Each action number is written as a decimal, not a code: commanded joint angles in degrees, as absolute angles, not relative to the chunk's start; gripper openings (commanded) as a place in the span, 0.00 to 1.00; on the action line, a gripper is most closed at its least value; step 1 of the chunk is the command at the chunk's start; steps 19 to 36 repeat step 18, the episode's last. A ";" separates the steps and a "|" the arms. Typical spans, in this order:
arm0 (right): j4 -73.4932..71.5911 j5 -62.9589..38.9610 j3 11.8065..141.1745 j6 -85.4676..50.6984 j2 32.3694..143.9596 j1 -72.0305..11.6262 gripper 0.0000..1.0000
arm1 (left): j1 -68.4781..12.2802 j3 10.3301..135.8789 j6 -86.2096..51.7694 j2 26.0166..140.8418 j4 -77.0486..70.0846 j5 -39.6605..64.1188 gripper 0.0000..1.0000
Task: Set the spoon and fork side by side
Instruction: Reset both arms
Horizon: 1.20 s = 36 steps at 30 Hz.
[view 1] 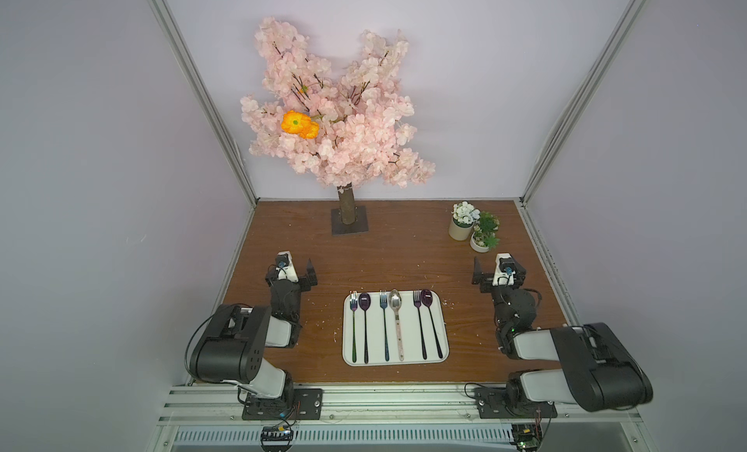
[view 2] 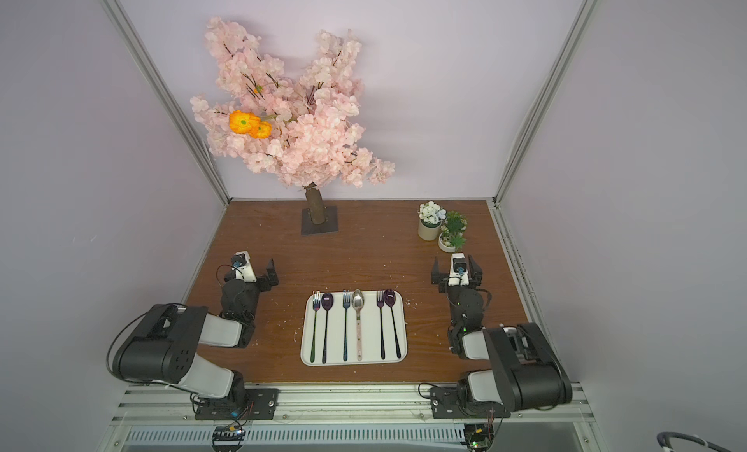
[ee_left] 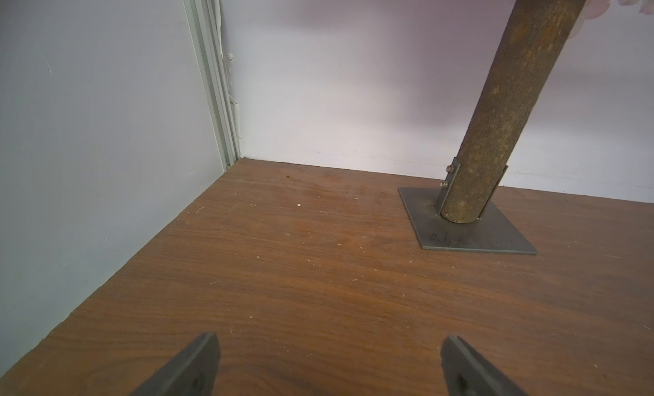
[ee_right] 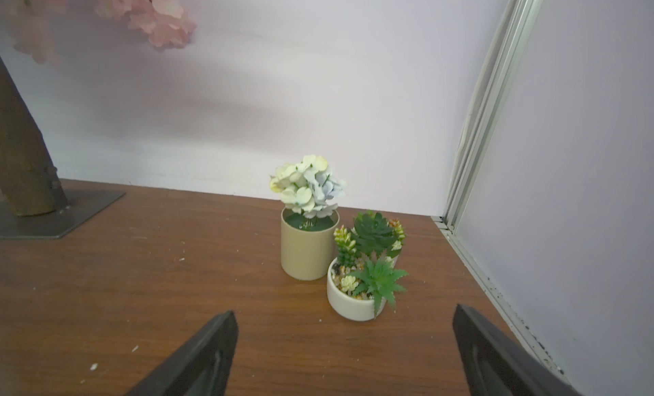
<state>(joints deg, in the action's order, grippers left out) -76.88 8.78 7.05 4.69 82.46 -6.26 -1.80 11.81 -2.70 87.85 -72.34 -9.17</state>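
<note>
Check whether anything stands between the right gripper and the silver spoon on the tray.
Nothing upright. Beyond bare wooden table, a purple fork and dark purple spoon lie flat on the white rectangular tray between the right gripper and the silver spoon.

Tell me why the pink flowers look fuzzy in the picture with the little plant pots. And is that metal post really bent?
Right wrist view: the pink blossoms are out of focus, likely too far from the lens, while the flower pot is sharp; the metal post probably bows only from the wide lens. Left wrist view: a soft bright patch glows on the back wall.
</note>
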 commanded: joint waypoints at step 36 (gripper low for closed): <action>-76.88 11.87 11.63 0.00 88.10 -4.22 0.99 | -1.06 11.97 -2.67 87.47 -72.50 -8.36 1.00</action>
